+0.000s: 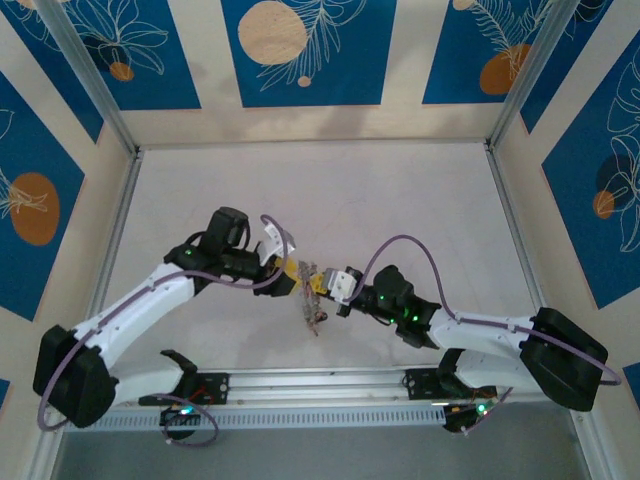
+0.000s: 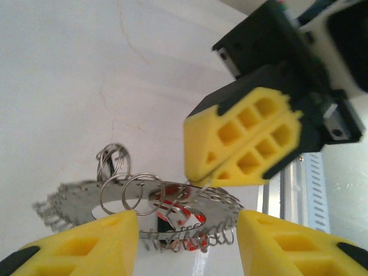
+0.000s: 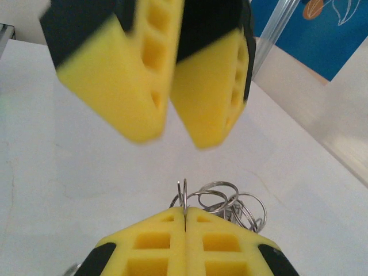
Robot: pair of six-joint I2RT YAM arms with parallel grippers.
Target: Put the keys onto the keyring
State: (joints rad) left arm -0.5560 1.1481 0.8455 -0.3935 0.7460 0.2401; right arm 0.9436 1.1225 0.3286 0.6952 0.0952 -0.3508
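Observation:
In the left wrist view the keyring (image 2: 109,192), a silvery wire coil, hangs level and carries several small split rings (image 2: 115,158). Keys with red heads (image 2: 183,217) dangle beneath it. My right gripper (image 2: 201,183) is shut on the keyring's wire from the side. In its own view the right gripper (image 3: 185,211) pinches an upright loop of the keyring (image 3: 183,192). My left gripper (image 2: 187,241) is open, one finger on each side of the coil and not touching it. From above, the left gripper (image 1: 291,271) and the right gripper (image 1: 317,285) meet at mid-table with the keyring (image 1: 315,312) below them.
White tabletop (image 1: 330,200) under both arms, walled by blue patterned panels (image 1: 300,50). A metal rail (image 1: 320,385) runs along the near edge between the arm bases. The left gripper's yellow fingers (image 3: 121,80) hover close above the right gripper's.

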